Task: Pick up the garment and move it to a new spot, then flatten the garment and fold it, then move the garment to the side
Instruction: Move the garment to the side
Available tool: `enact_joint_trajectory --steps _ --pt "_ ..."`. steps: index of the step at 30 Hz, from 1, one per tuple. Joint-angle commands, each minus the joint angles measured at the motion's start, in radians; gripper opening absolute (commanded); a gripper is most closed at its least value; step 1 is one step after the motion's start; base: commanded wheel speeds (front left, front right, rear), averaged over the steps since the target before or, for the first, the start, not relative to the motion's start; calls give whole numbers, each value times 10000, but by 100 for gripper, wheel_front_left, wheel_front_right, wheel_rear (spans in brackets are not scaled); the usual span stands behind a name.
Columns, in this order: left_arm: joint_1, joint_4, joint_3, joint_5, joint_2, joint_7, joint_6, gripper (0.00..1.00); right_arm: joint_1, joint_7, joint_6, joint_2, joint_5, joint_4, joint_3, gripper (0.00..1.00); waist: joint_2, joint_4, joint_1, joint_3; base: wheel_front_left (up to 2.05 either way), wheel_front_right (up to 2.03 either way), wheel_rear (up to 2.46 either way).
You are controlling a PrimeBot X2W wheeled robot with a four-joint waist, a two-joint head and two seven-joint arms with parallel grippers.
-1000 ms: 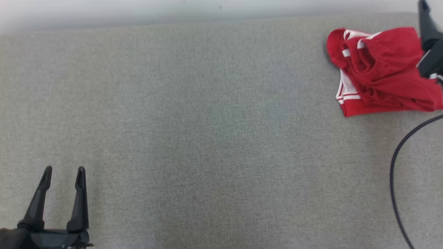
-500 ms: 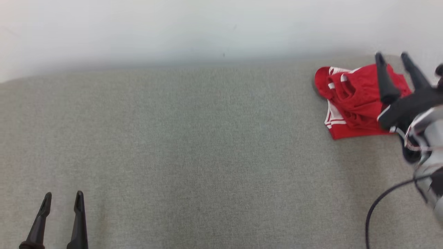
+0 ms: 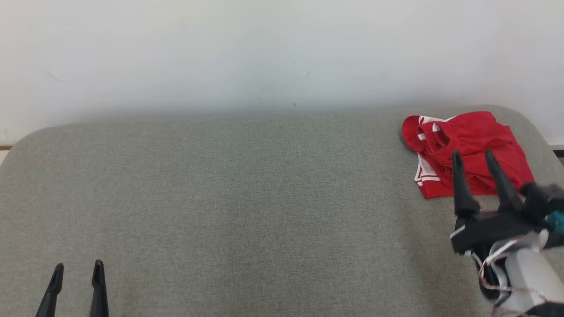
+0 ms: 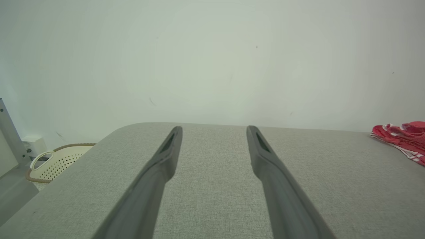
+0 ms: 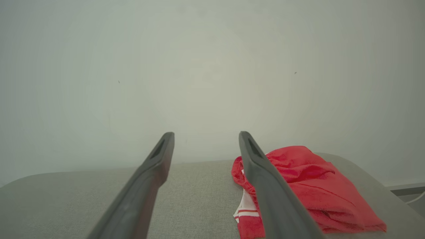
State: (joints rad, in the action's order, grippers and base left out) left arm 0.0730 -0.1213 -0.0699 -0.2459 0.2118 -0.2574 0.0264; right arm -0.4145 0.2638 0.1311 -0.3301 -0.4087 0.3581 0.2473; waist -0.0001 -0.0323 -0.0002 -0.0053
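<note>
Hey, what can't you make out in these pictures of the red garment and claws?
Garment type: head view, bunched folds hide its shape.
Garment's far end: left wrist view, cut off by the right edge.
Left claw base: head view, below the bottom edge.
Basket: left wrist view, partly behind grey surface.

No text, label, brand, number or sign can be read anywhere; only plain white stripes are seen on the red garment.

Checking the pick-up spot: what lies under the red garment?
The red garment lies bunched on the grey padded table, near its far right corner. Whatever its folds cover cannot be seen.
</note>
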Motion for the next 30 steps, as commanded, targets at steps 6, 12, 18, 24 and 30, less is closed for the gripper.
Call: enact_joint_trajectory --steps 6,12,18,24,30 --pt "282 38 61 -33 -62 -37 100 100 1649 -173 -8 852 866 -1153 -680 100 1 142 2 -307 0 0 0" --pt "415 183 -7 38 31 39 212 100 2850 -527 -8 1454 1730 -2028 -1183 100 1 87 2 -436 0 0 0" --pt "519 372 4 298 350 386 313 100 3461 -1133 -8 1823 2123 -2561 -1283 100 1 -56 2 -523 0 0 0" --pt "334 436 143 353 613 770 192 100 3671 -1567 -8 1901 2205 -2809 -1209 100 1 -111 2 -585 0 0 0" --pt "219 406 177 105 632 745 51 100 3750 -1635 -8 1908 2117 -2964 -1218 100 1 -118 2 -643 0 0 0"
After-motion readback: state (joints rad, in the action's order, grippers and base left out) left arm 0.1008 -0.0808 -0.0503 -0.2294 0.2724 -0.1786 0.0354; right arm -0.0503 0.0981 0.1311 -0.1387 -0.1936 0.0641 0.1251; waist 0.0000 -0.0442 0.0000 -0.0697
